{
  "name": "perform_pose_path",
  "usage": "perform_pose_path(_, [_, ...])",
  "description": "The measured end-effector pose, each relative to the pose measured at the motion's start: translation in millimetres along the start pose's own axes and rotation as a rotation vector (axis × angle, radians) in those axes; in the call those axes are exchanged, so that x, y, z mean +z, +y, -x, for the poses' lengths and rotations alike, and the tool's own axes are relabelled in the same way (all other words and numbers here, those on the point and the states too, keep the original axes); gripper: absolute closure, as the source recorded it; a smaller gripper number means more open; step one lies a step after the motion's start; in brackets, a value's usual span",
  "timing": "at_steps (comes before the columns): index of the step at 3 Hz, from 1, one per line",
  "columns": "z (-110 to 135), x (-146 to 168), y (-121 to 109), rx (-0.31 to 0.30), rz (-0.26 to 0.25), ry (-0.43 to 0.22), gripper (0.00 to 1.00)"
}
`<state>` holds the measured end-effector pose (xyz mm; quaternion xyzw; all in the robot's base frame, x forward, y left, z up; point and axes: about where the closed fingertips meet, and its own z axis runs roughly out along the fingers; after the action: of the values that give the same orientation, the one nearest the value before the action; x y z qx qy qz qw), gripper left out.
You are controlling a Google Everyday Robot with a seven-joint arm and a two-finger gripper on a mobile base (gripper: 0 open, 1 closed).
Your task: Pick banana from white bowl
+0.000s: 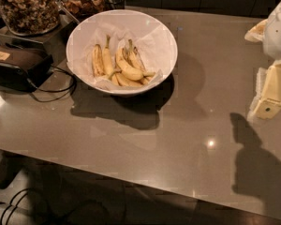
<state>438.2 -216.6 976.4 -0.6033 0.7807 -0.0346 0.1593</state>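
A grey table (145, 153) holds the white bowl (154, 36), the curved banana (127, 68) lying inside it on other bananas (99, 60); the gripper (270, 95), well right of the bowl, fully open, should probably descend onto the banana's middle.

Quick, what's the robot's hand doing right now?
Gripper: at the right edge, away from the white bowl, not holding the banana; fully open.
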Motion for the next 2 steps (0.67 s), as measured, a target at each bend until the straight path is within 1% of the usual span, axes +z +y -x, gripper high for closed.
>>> perform_pose_path(1, [0, 0, 0, 0.000, 0.000, 0.000, 0.00])
perform_pose_path(2, [13, -7, -3, 0.025, -0.003, -0.003, 0.00])
